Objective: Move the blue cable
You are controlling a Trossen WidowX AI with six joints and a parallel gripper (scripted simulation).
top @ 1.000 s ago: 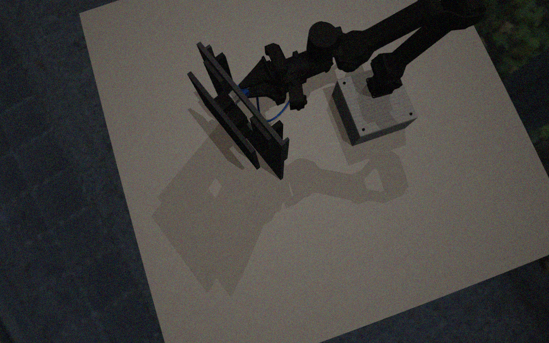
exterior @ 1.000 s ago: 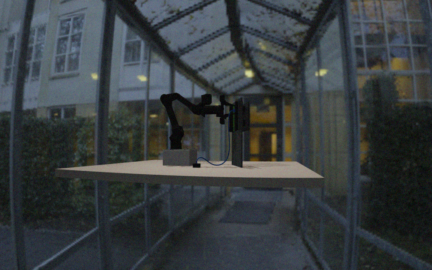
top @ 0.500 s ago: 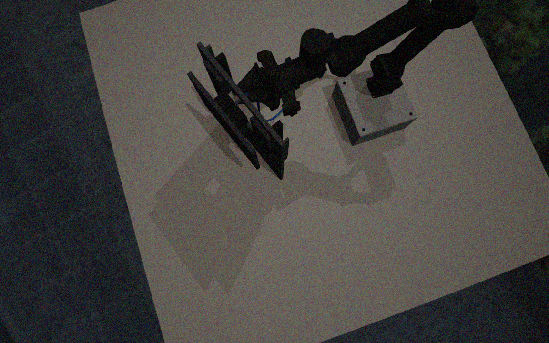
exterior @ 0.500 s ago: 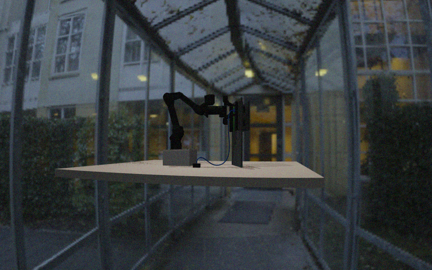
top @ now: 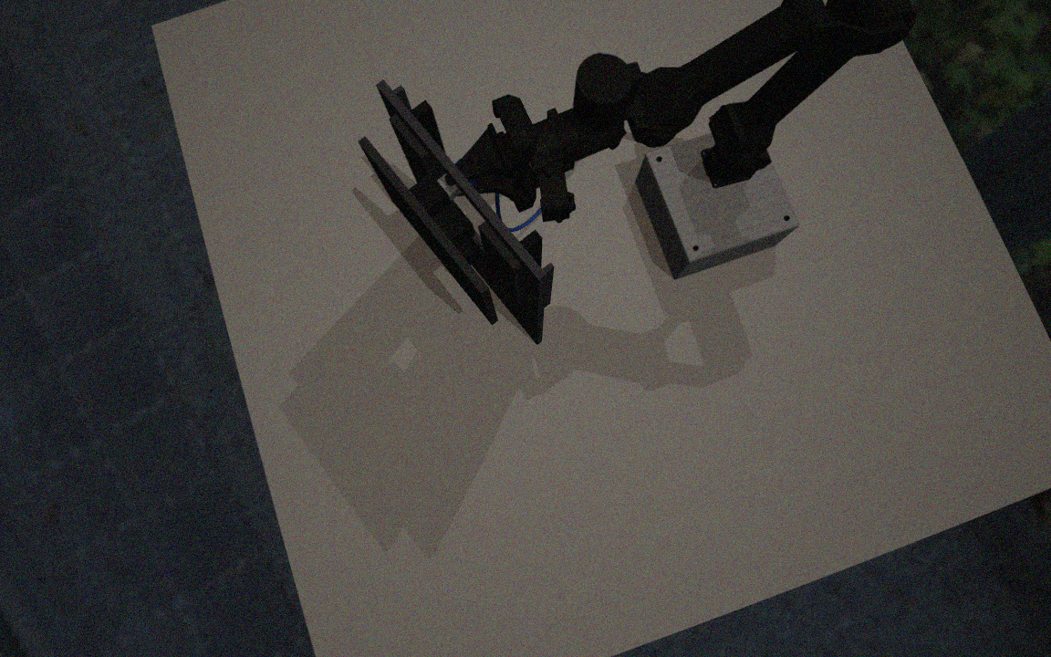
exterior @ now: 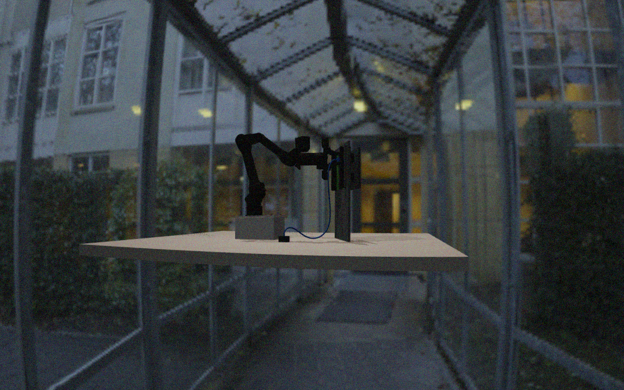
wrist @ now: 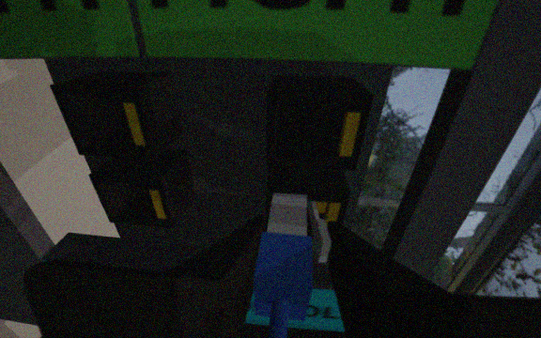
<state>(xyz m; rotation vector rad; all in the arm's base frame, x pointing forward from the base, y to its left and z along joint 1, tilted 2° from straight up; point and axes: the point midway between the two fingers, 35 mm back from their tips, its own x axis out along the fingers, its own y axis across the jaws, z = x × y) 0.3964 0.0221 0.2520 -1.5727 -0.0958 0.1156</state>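
Jaws (top: 454, 184) (exterior: 338, 158): partly closed, flanking blue plug (exterior: 337, 161) (wrist: 284, 272) | tab (wrist: 321, 232): visible | contact: unclear

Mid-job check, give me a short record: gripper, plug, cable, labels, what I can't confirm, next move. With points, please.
gripper: fingers on either side of the plug, at the server face; gripper (top: 452, 181) (exterior: 337, 157) (wrist: 295, 227)
plug: blue plug (wrist: 284, 272) with clear front end and side tab, pointing at a port
cable: blue cable (top: 515, 229) (exterior: 330, 203) (wrist: 278, 325), hanging, then running to a black block (exterior: 284, 239) on the table (top: 839, 367) (exterior: 256, 260)
labels: green label (wrist: 299, 39); teal label (wrist: 325, 307), partly hidden by plug
unconfirmed: firm grip; tab squeezed
next: probably secure the squeeze, then pull
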